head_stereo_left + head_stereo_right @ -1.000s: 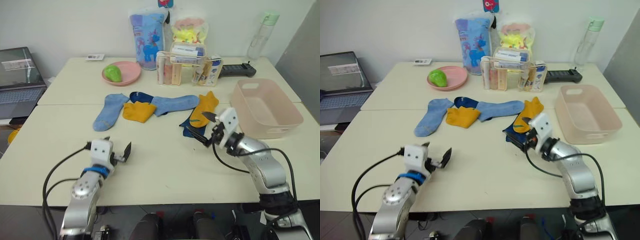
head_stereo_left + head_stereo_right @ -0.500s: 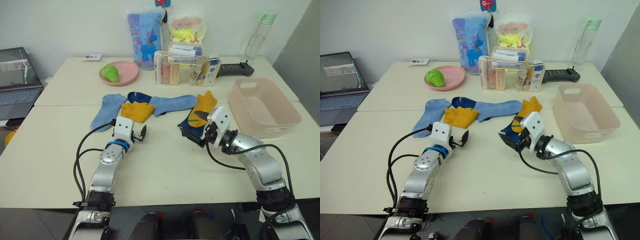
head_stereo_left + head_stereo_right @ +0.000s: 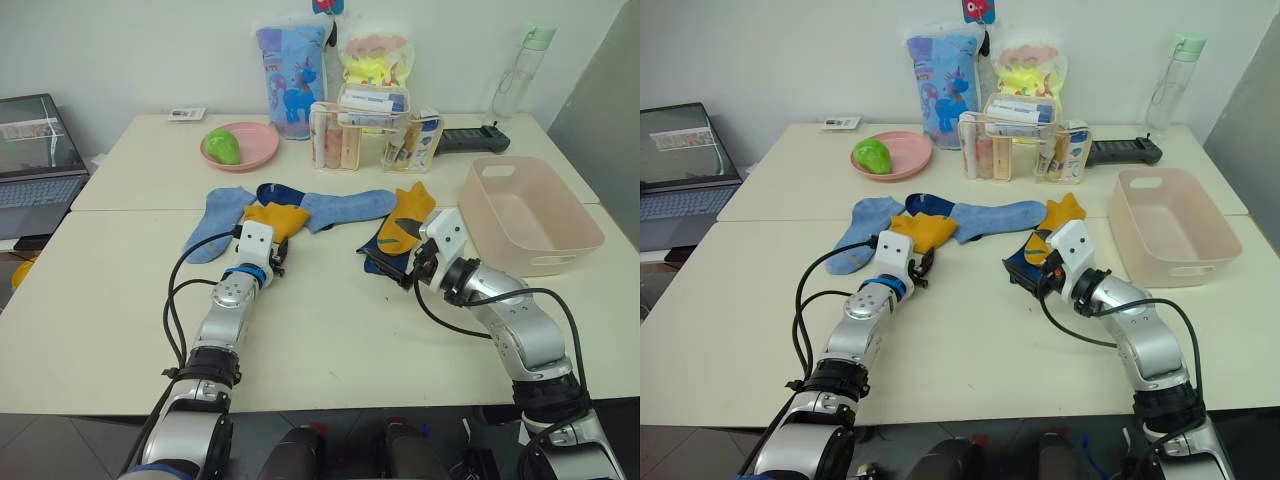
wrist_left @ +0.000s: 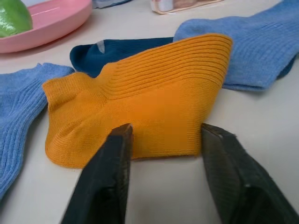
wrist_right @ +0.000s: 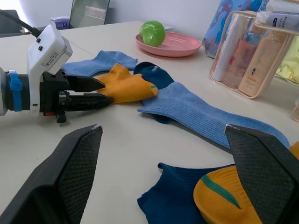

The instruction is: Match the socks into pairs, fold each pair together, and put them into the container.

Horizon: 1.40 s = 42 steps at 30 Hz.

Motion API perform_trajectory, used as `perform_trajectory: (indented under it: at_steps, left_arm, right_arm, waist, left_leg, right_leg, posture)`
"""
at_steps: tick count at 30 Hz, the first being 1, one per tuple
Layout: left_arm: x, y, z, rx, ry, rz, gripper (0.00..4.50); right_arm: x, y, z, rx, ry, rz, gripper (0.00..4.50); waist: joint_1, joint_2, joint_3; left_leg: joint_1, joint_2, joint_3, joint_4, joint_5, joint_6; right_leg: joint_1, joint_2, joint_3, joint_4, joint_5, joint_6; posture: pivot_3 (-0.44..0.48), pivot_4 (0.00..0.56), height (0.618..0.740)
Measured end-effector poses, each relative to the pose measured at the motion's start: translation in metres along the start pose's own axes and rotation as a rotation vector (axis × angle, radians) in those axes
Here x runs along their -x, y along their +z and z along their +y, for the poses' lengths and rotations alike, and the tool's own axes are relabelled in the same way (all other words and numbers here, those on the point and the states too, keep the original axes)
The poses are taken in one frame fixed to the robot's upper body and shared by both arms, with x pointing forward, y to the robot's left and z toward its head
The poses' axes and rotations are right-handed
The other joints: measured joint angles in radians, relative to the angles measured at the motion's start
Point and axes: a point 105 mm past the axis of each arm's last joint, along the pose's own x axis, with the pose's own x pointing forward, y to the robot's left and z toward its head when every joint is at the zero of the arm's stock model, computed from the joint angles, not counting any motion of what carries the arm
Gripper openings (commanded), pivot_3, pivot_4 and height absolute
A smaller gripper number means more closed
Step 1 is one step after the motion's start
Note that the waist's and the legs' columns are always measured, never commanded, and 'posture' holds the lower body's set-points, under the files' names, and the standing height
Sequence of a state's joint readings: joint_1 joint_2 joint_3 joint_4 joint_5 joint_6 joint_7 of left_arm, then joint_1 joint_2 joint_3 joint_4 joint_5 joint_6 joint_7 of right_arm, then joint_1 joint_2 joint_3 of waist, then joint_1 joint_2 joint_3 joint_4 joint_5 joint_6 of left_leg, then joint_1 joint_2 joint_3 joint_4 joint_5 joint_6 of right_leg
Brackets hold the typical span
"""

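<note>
Left gripper: fingers partly closed and closing, holding nothing, straddling the near edge of the mustard sock at frame centre. Right gripper: gaping, empty, hovering well above the navy sock. Container: sitting right. Advice: push lower, pinching cloth only.

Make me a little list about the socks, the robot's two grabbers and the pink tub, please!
socks: six on the table, none paired yet
yellow socks: one left of centre, one lying on a navy sock
light blue socks: one at far left, one in the middle
other navy sock: partly under the left yellow sock
left gripper: closing, fingers at the left yellow sock's edge
right gripper: open, well above the navy sock on the right
container: at right, no socks in it
</note>
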State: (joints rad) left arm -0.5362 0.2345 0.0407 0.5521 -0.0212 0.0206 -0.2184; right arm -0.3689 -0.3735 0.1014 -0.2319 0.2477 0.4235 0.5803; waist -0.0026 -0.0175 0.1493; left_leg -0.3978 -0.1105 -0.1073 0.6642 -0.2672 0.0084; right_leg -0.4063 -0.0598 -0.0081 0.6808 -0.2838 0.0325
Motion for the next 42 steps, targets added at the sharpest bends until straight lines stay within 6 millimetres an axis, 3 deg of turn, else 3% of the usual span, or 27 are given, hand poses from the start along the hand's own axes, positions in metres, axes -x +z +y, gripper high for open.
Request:
perform_trajectory:
  at_steps: [4,8,13,18,22,26,29,34,38,41,42]
  left_arm:
    - [0.0,0.0,-0.002,0.003,-0.015,-0.005,0.02]
    - [0.008,-0.001,-0.005,0.021,-0.048,-0.02,0.02]
    - [0.033,-0.001,-0.01,0.043,-0.156,-0.033,0.02]
    - [0.074,0.001,-0.021,0.05,-0.311,-0.011,0.02]
    - [0.127,-0.01,-0.044,0.009,-0.545,0.11,0.02]
    - [0.151,-0.012,-0.061,0.001,-0.689,0.181,0.02]
    - [0.155,-0.012,-0.066,0.02,-0.726,0.197,0.64]
    - [0.161,-0.011,-0.07,0.07,-0.777,0.222,2.22]
    - [0.164,-0.007,-0.062,0.117,-0.799,0.239,3.46]
    - [0.15,0.015,-0.045,0.176,-0.739,0.164,4.43]
    - [0.144,0.024,-0.038,0.173,-0.709,0.131,4.47]
  right_arm:
    - [0.0,0.0,0.0,0.001,-0.004,0.001,4.5]
    - [0.001,-0.002,-0.002,0.004,-0.023,0.009,4.5]
    - [0.005,-0.009,0.0,0.004,-0.03,0.028,4.5]
    - [0.006,-0.009,0.0,0.011,-0.03,0.032,4.5]
    - [0.007,-0.008,-0.001,0.019,-0.028,0.032,4.5]
    - [0.009,-0.005,0.009,-0.015,0.055,0.014,4.5]
    - [0.019,-0.003,0.024,-0.033,0.189,0.023,4.5]
    - [0.042,-0.012,0.047,0.003,0.419,0.145,4.5]
    - [0.045,-0.02,0.052,0.012,0.448,0.184,4.5]
    - [0.042,-0.021,0.051,0.006,0.427,0.175,4.5]
    - [0.042,-0.02,0.051,0.005,0.424,0.17,4.5]
  waist:
    - [0.0,0.0,0.0]
    - [-0.001,0.0,0.0]
    - [-0.003,0.0,0.0]
    - [-0.004,0.0,0.0]
    - [-0.004,0.002,0.001]
    - [0.004,0.003,0.001]
    - [0.004,0.003,0.001]
    - [0.002,0.003,0.001]
    - [0.001,0.003,0.002]
    - [0.003,0.002,0.002]
    - [0.005,0.002,0.002]
  left_leg:
    - [0.0,0.0,0.0,0.0,0.0,0.0]
    - [0.0,0.0,0.0,0.0,0.0,0.0]
    - [0.0,0.0,0.0,0.0,0.0,0.0]
    - [0.0,0.0,0.0,-0.001,0.0,0.0]
    - [0.001,0.001,0.0,-0.002,0.0,0.0]
    - [0.001,0.0,0.0,-0.001,0.0,0.0]
    - [0.001,0.0,0.0,-0.001,-0.001,0.001]
    - [0.001,0.001,0.0,-0.002,-0.001,0.001]
    - [0.001,0.001,0.0,-0.002,-0.001,0.001]
    - [0.001,0.001,-0.001,-0.001,-0.001,0.001]
    - [0.0,0.001,-0.001,-0.001,-0.001,0.001]
  right_leg:
    - [0.0,0.0,0.0,0.0,0.0,0.0]
    - [0.0,0.0,0.0,0.0,0.0,0.0]
    - [0.0,0.0,0.001,0.0,0.0,0.0]
    - [0.0,0.0,0.001,0.0,0.0,0.0]
    - [0.0,0.0,0.002,-0.001,0.0,0.0]
    - [0.001,0.0,0.001,-0.001,0.0,-0.001]
    - [0.002,0.0,0.001,-0.002,0.0,-0.001]
    - [0.002,0.0,0.0,-0.002,-0.001,-0.001]
    - [0.001,0.0,0.0,-0.001,-0.001,-0.001]
    - [0.002,0.0,0.0,-0.001,-0.001,-0.002]
    - [0.002,0.0,-0.001,-0.001,-0.001,-0.002]
  posture:
    - [0.0,0.15,0.74]
    - [0.0,0.15,0.74]
    - [0.0,0.15,0.74]
    - [0.0,0.15,0.74]
    - [0.0,0.15,0.74]
    - [0.0,0.15,0.74]
    - [0.0,0.15,0.74]
    - [0.0,0.15,0.74]
    - [0.0,0.15,0.74]
    - [0.0,0.15,0.74]
    - [0.0,0.15,0.74]
